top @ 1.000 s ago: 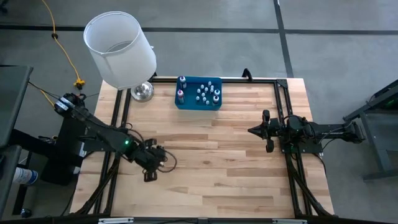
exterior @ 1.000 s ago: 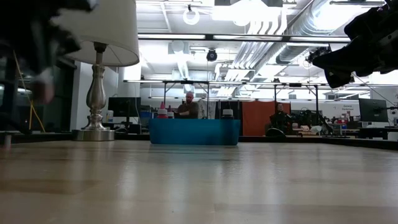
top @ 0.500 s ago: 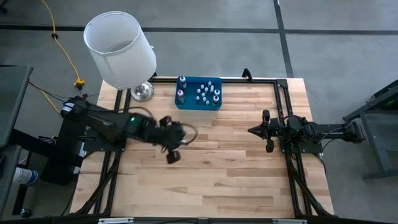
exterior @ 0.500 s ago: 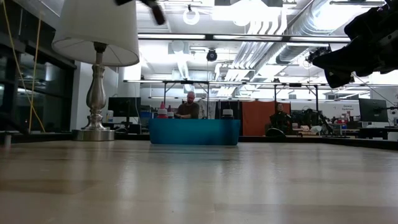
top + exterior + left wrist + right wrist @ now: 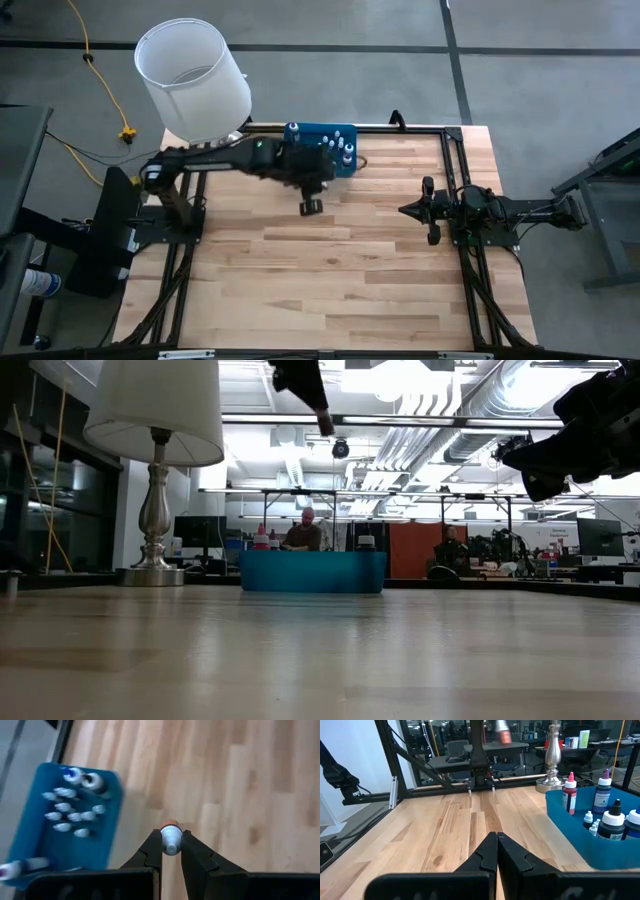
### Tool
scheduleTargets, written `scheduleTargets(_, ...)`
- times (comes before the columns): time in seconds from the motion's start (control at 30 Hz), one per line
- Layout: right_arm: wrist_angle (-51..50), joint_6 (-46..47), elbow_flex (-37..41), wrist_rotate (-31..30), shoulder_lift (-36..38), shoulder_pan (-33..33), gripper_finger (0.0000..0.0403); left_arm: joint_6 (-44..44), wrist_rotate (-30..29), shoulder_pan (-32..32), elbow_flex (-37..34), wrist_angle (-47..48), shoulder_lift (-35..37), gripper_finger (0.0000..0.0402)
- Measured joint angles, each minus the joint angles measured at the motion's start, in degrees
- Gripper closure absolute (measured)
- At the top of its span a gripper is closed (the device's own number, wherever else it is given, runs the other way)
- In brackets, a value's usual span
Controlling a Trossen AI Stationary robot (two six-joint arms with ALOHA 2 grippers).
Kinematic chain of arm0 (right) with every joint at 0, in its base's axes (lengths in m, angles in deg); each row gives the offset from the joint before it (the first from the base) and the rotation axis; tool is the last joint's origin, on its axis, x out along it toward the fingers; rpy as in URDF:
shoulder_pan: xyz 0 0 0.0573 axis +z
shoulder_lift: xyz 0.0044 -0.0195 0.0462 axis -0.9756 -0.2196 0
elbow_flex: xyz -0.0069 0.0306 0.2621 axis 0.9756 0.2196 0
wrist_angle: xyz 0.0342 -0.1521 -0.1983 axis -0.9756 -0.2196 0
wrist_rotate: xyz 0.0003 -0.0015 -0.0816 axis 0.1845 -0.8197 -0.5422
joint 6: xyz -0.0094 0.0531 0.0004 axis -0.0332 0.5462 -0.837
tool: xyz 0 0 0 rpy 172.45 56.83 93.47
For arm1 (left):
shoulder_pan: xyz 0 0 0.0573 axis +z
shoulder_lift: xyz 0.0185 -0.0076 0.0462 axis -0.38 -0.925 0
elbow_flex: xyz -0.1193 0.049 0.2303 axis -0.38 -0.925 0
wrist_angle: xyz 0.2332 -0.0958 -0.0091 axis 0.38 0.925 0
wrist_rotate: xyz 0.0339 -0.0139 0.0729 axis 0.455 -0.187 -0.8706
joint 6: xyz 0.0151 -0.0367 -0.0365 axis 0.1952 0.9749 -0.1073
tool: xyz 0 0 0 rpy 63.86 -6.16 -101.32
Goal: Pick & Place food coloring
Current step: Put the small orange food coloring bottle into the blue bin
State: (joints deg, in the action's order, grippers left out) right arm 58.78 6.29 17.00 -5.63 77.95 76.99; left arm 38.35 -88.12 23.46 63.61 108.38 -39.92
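Gripping a small white bottle with an orange end between its fingertips, the left gripper hangs above the table just in front of the blue bin, its arm stretched across from the left edge. In the low view that gripper shows high at the top of the picture, well clear of the wood. The bin holds the rest of the food coloring: a cluster of tiny white-capped bottles, with larger dark-capped ones at one end. From the right wrist, taller bottles with red and blue bodies stand inside the bin's wall. A lamp with a white shade stands at the table's far left corner, beside the bin. The right gripper waits at the right side of the table, raised off the surface, its fingers pressed together on nothing
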Motion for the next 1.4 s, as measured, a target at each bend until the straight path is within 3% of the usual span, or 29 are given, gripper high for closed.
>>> scheduleTargets(0.33,0.03,-0.02,0.01,-0.02,0.01,0.00,0.0402,-11.40,0.77,8.98,9.76,4.88,-11.07,0.0370)
scheduleTargets(0.63,-0.01,-0.02,-0.01,0.03,-0.36,0.01,0.0402,-17.38,1.73,16.34,14.12,8.88,-19.62,0.0370)
scheduleTargets(1.0,0.01,-0.02,-0.01,0.02,-0.39,0.00,0.0402,-24.07,0.74,24.15,14.74,11.24,-24.35,0.0370)
scheduleTargets(1.4,0.01,-0.01,-0.01,0.00,-0.39,0.01,0.0402,-29.42,2.86,27.56,14.44,7.13,-27.96,0.0370)
